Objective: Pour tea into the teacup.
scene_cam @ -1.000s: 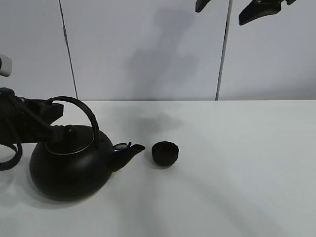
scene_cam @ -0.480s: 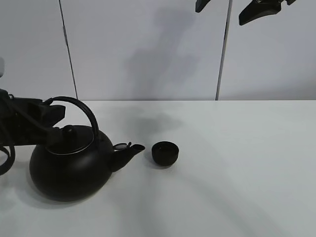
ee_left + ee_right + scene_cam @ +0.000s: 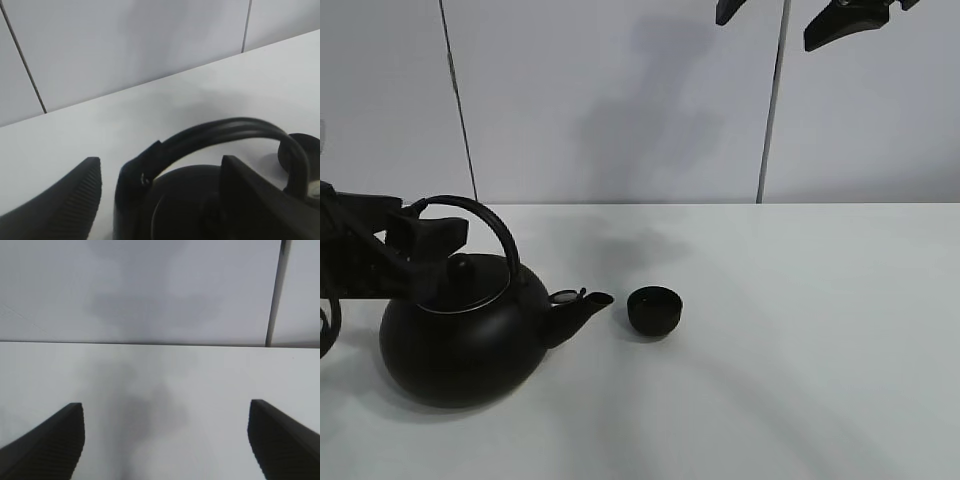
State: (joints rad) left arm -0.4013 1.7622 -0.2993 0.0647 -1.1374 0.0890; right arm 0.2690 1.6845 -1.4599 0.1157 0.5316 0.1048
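Observation:
The small black teacup (image 3: 654, 310) stands on the white table (image 3: 800, 330), just right of the spout of the big black kettle (image 3: 460, 340). My left gripper (image 3: 424, 257) is at the kettle's arched handle (image 3: 485, 222), on the side away from the spout. It is open, with the handle's end between its spread fingers. In the left wrist view the handle (image 3: 225, 130) arches between the two fingers (image 3: 65, 200), and a gap shows beside one of them. My right gripper (image 3: 785, 15) hangs high at the top edge, open and empty, also open in its own view (image 3: 165, 445).
A pale panelled wall (image 3: 620, 100) rises behind the table's far edge. Only the kettle and the teacup stand on the table.
The left gripper's fingers have spread apart at the kettle handle, letting go of it. The kettle, the teacup and the right gripper have stayed in place.

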